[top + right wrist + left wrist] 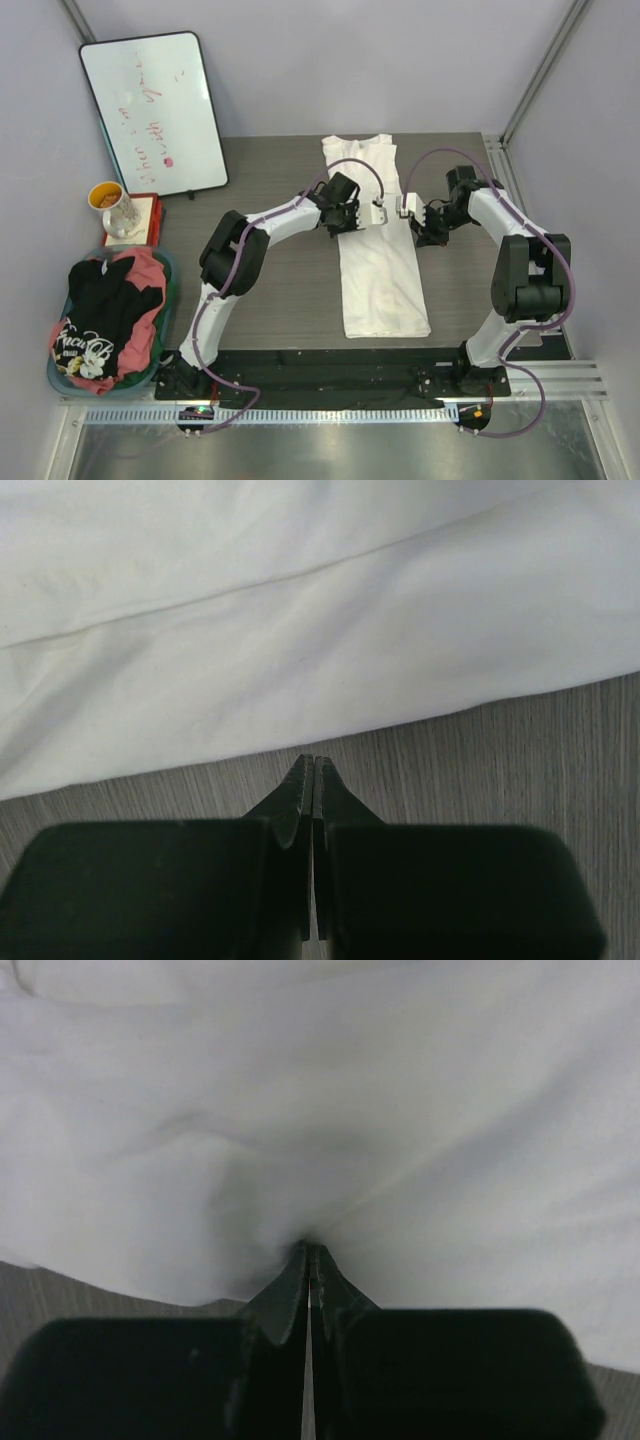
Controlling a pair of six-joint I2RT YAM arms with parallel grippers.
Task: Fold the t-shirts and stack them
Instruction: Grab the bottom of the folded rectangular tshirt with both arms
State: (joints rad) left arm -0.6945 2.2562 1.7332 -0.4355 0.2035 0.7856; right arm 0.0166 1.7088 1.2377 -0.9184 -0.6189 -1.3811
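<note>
A white t-shirt (380,280) lies on the table as a long narrow strip, collar end at the far side. My left gripper (378,213) is shut over the middle of the strip. In the left wrist view its closed tips (310,1247) push into the white fabric (400,1110), which dimples around them. My right gripper (407,208) is shut at the strip's right edge. In the right wrist view its tips (315,760) hover above bare table, just short of the shirt's edge (300,630). A black t-shirt (105,300) and a pink-red one (145,265) lie heaped in the basket.
The teal-rimmed laundry basket (166,300) stands at the left edge of the table. Behind it a cup (115,205) sits on a small red and white box (145,222). A whiteboard (155,110) leans on the back wall at the left. Grey table (500,750) surrounds the shirt.
</note>
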